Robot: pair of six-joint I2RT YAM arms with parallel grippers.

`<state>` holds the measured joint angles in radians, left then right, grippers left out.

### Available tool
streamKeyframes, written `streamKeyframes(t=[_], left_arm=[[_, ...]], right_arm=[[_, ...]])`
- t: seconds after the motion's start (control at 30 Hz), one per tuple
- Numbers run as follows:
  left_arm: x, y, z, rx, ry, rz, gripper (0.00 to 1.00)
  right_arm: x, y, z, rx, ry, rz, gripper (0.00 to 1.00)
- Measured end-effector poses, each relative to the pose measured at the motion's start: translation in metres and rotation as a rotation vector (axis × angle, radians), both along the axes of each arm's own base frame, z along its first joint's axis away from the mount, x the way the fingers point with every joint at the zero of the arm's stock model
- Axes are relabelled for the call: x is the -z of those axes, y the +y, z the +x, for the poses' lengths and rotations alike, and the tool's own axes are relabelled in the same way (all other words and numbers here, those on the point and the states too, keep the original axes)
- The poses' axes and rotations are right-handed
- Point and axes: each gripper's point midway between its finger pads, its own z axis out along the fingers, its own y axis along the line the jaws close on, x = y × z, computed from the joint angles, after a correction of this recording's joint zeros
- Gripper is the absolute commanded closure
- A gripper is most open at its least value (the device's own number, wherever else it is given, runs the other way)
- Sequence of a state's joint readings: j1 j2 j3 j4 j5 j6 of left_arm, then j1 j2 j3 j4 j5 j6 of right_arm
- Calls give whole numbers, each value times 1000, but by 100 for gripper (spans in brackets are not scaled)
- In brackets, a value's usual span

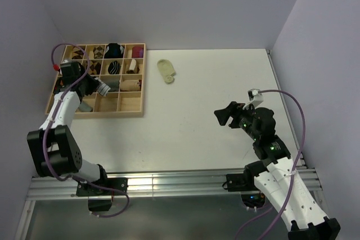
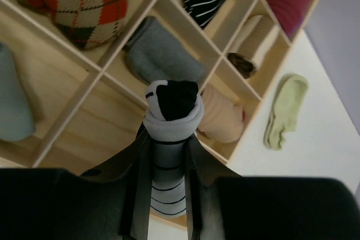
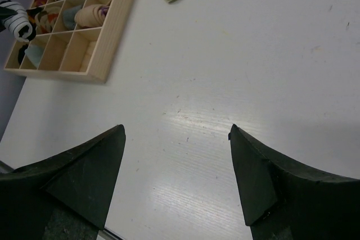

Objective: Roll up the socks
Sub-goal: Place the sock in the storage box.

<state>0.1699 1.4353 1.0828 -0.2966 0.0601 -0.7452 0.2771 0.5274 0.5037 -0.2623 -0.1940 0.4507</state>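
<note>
While the left gripper (image 2: 167, 145) clamps the rolled white, black-striped sock (image 2: 171, 102), apparently just above the compartmented wooden tray (image 2: 84, 139), the roll's lower end hidden between its jaws, the right gripper (image 3: 176, 130) gapes wide and empty. The flat pale yellow-green sock (image 1: 166, 71) lies on the white table (image 1: 214, 82) near the tray.

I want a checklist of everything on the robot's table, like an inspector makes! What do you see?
Surface: white table, faint specks.
Job's things: striped sock rolled, in the left gripper over the wooden tray; green sock flat on the table beside the tray.
Clutter: rolled socks in several tray boxes.
Grippers: left gripper shut on the striped sock; right gripper open, empty.
Cables: a purple cable loops off each arm.
Surroundings: plain pale walls.
</note>
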Motion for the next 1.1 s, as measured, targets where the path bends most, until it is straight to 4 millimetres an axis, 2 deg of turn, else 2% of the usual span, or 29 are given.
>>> streamKeyframes(t=[0.13, 0.37, 0.63, 0.7, 0.77, 0.8, 0.87, 0.9, 0.97, 1.0, 1.1], left_arm=[[37, 5, 3, 0, 91, -36, 100], [73, 0, 2, 19, 181, -72, 100], [135, -2, -14, 12, 332, -96, 100], [139, -2, -10, 15, 335, -102, 99], [139, -1, -9, 16, 336, -100, 92], [140, -1, -9, 16, 338, -101, 83], [140, -2, -9, 17, 345, -104, 75], [140, -2, -9, 16, 348, -104, 66], [140, 0, -9, 11, 353, -99, 56], [141, 0, -9, 9, 355, -96, 45], [136, -5, -3, 24, 339, -88, 34]], right_arm=[[5, 0, 1, -1, 13, -8, 18], [8, 0, 1, 1, 23, -15, 18], [24, 2, 3, -8, 59, -22, 18], [26, 2, 4, -11, 69, -24, 18], [28, 2, 4, -11, 77, -27, 18], [28, 2, 4, -12, 76, -27, 18], [28, 2, 4, -12, 73, -28, 18], [27, 2, 4, -13, 72, -30, 19], [28, 2, 4, -13, 71, -31, 19], [27, 2, 4, -13, 70, -31, 19], [27, 2, 4, -15, 69, -34, 19]])
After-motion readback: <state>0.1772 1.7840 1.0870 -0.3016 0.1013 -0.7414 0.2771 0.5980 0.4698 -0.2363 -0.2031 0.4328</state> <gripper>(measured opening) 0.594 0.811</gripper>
